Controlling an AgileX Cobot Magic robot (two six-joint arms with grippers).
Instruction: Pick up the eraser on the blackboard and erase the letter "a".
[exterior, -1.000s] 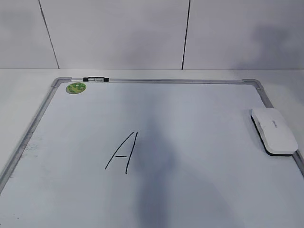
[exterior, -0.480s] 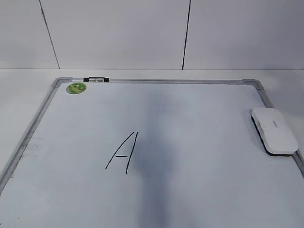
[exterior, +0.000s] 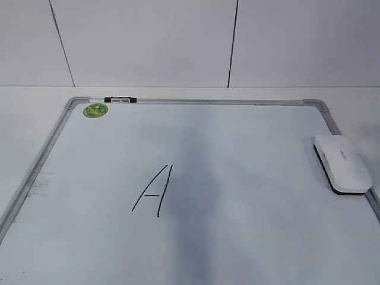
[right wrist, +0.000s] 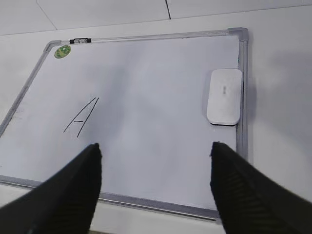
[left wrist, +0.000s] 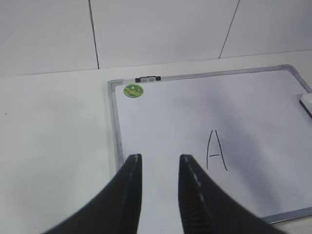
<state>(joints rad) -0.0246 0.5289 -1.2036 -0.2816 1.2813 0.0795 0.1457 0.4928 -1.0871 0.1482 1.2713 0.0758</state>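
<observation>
Your eraser [exterior: 342, 163] lies flat at the whiteboard's [exterior: 249, 142] right edge; it looks light, rigid and smooth, so pinch its long sides. The right gripper [right wrist: 155, 183] hangs wide open and empty, the left gripper [left wrist: 160, 187] narrowly parted, holding nothing.

Soft even light, broad grey shadow across whiteboard [exterior: 249, 136], slightly blurry

surface: white table [exterior: 29, 113]; directly on it: whiteboard [exterior: 196, 101], flat, grey-framed; eraser [exterior: 342, 162] on whiteboard's right edge
</observation>
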